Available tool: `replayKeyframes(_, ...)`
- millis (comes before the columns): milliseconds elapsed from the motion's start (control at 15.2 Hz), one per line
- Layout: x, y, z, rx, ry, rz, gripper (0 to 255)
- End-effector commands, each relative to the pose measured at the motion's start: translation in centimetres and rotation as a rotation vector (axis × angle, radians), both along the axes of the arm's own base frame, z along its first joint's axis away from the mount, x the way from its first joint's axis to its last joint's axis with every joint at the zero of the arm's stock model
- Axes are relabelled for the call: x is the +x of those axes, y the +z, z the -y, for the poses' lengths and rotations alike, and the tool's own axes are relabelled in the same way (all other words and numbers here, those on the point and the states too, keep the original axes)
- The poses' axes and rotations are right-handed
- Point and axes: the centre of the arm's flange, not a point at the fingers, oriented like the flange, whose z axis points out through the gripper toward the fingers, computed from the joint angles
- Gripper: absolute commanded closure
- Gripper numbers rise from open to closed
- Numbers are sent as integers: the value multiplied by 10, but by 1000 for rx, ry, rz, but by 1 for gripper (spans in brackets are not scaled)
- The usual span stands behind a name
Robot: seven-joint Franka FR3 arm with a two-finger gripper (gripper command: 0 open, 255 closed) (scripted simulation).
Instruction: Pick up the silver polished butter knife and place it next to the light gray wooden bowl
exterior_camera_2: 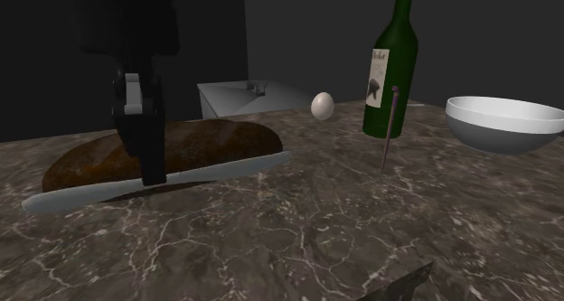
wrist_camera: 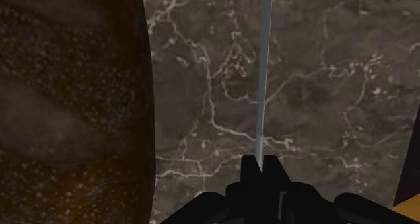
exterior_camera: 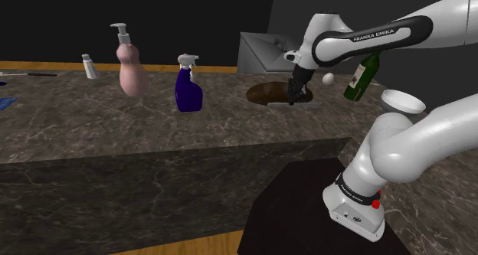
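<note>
Wrist view tells me the all-black two-finger gripper point(wrist_camera: 261, 162) is clamped on the thin silver butter knife point(wrist_camera: 263, 68), which stretches over the dark veined marble counter point(wrist_camera: 323, 88) just beside the long brown crusty loaf point(wrist_camera: 67, 88), well apart from the pale grey round bowl point(exterior_camera_2: 502, 126).

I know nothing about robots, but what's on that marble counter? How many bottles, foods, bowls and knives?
Bottles: 4 (white bottle, pink pump bottle, blue spray bottle, green wine bottle)
Foods: 2 (bread loaf, egg)
Bowls: 1 (bowl)
Knives: 2 (butter knife, dark-handled knife)
Total: 9
</note>
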Motion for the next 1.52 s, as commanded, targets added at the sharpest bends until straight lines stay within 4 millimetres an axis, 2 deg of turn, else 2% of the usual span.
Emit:
replayKeyframes(0,0,11,1,0,0,-1,255)
replayKeyframes(1188,0,104,1,0,0,-1,255)
replayKeyframes(1452,-11,104,52,0,0,-1,255)
